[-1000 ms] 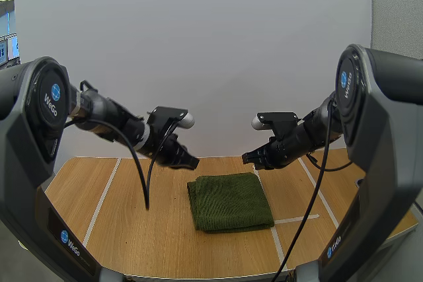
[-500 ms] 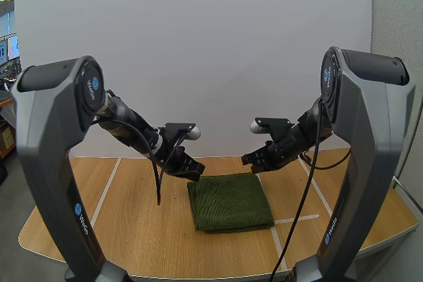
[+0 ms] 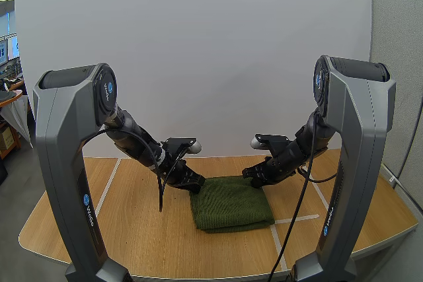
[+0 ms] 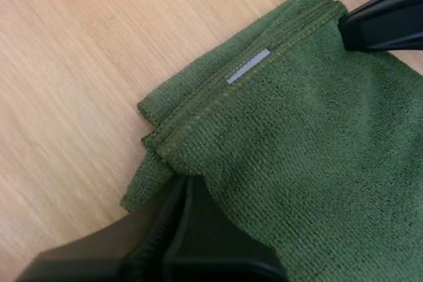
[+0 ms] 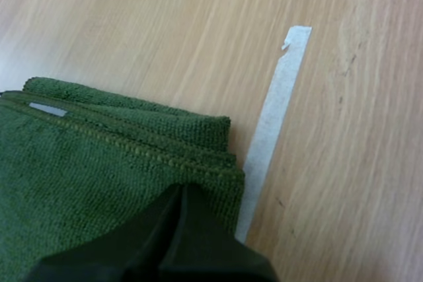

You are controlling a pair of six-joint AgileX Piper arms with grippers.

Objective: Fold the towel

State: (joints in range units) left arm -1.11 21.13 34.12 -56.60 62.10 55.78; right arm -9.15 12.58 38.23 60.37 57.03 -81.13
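- The green towel [image 3: 231,204] lies folded flat in the middle of the wooden worktop [image 3: 132,229], well away from its corners.
- The left tool [image 3: 195,188] has its fingers closed together into one dark wedge, tip resting on the towel's far left corner, close to a small grey label [image 4: 248,67].
- The right tool [image 3: 248,174] is likewise closed into a wedge, tip on the far right corner, beside a white tape strip [image 5: 274,104].
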